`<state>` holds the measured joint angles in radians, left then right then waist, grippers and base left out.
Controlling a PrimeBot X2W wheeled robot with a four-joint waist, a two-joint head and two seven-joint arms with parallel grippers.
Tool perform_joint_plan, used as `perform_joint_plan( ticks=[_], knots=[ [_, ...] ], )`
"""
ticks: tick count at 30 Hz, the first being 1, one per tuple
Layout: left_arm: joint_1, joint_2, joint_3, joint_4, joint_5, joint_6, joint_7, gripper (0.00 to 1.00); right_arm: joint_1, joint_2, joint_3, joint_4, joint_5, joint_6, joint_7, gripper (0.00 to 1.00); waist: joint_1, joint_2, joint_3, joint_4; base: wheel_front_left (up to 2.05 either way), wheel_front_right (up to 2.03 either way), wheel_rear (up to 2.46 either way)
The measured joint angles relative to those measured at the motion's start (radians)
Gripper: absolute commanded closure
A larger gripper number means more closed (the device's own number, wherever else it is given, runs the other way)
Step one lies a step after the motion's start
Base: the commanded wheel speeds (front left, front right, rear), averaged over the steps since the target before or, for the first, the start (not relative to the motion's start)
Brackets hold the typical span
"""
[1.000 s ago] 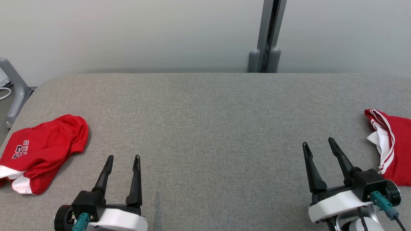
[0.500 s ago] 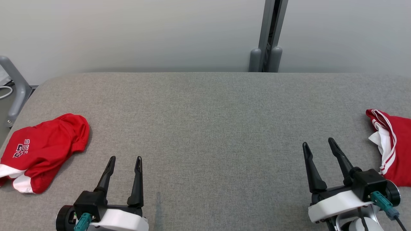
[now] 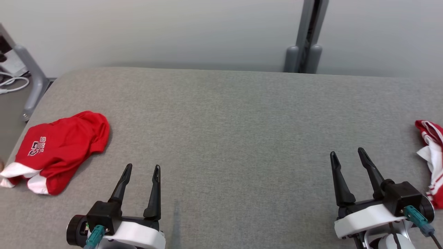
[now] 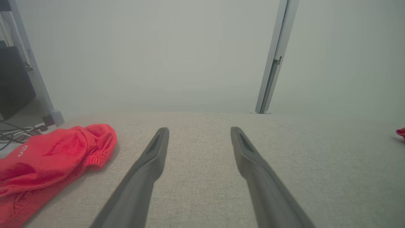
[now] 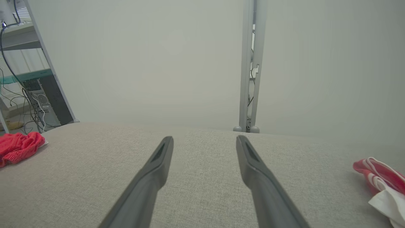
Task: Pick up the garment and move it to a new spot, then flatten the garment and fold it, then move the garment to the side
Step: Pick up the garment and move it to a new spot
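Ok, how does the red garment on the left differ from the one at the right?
The left garment carries white lettering; the right garment shows white stripes instead. The left garment lies whole in the head view; the right garment is cut off by that view's edge. Both are red with white, crumpled, and lie on the grey table.

Matt grey woven cloth table (image 3: 228,114), soft red knit garment (image 3: 65,148)
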<state>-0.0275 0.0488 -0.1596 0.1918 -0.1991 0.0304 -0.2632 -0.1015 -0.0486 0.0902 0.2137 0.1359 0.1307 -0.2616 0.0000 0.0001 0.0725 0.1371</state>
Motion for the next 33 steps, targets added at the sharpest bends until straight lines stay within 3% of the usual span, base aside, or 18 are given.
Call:
perform_joint_plan(
  ticks=[12, 23, 33],
  knots=[
    [0.004, 0.0, -0.017, 0.011, 0.003, 0.006, 0.0, 0.0, 0.005, 0.0, 0.035, 0.007, 0.02, 0.0, 0.0, 0.0, 0.0, 0.0, 0.001, 0.16, 0.0, 0.0, 0.0],
    [0.054, 0.0, 0.027, 0.006, 0.034, 0.0, 0.0, 0.0, 0.027, 0.0, 0.083, 0.026, 0.058, 0.0, 0.0, 0.0, 0.0, 0.0, -0.057, 0.324, 0.0, 0.0, 0.0],
    [0.086, 0.001, 0.067, -0.043, 0.039, 0.012, 0.0, 0.0, -0.019, 0.001, 0.155, 0.066, 0.077, 0.0, 0.0, 0.0, 0.0, 0.0, -0.065, 0.362, 0.0, 0.0, 0.0]
  ],
)
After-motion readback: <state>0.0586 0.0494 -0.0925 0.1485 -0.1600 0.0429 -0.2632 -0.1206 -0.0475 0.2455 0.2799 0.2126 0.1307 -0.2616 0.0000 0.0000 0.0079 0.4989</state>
